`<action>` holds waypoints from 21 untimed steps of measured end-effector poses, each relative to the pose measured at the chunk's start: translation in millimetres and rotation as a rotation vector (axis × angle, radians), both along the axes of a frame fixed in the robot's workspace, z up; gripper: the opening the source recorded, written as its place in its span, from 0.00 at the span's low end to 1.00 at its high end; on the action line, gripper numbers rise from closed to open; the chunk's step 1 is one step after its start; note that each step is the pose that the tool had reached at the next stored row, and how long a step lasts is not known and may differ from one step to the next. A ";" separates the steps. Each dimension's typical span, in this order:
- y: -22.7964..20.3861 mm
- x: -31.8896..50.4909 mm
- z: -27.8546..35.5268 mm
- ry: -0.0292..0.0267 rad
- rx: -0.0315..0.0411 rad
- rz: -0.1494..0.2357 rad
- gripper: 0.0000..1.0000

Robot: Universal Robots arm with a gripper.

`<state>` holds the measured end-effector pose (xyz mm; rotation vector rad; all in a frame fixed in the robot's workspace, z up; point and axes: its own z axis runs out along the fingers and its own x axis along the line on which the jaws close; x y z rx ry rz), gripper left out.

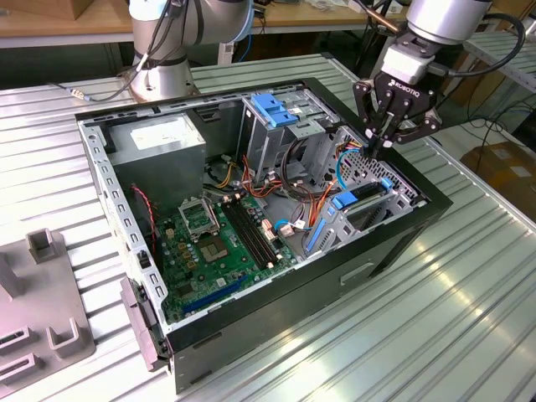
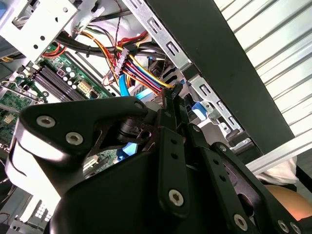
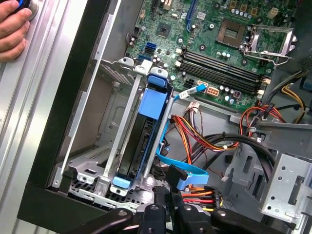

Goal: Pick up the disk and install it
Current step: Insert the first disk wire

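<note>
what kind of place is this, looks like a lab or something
Probably a robotics lab or workshop. An opened computer case lies on a ribbed metal table, a second robot arm's base stands behind it, and wooden workbenches and cardboard boxes surround it.

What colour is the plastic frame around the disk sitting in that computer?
Blue: the disk has a blue carrier frame, clearest in the first wrist view.

The disk (image 3: 146,131) sits on edge in its bay, so only the blue frame and a dark sliver show; its label is hidden. The gripper (image 3: 168,202) is cut off by the first wrist view's edge, and in the second wrist view its own linkages cover the fingertips. A hand (image 3: 12,29) is cropped at the corner. The arm's base (image 1: 163,50) runs out of the exterior view.
</note>
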<state>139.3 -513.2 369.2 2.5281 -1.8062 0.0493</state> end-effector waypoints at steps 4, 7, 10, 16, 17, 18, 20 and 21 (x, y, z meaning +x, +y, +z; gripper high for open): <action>-0.1 0.0 0.0 0.0000 0.0000 -0.001 0.16; -0.2 -0.1 0.0 0.0000 0.0000 -0.021 0.16; -0.8 0.0 0.0 0.0001 -0.0001 -0.045 0.16; -3.7 -0.9 -0.2 0.0002 -0.0001 -0.064 0.16; -4.2 -1.0 -0.2 0.0002 0.0000 -0.065 0.16; -4.6 -1.0 -0.3 0.0003 0.0001 -0.067 0.16; -5.7 -1.1 -0.5 0.0002 0.0000 -0.074 0.16; -7.0 -1.1 -0.8 0.0002 0.0000 -0.082 0.16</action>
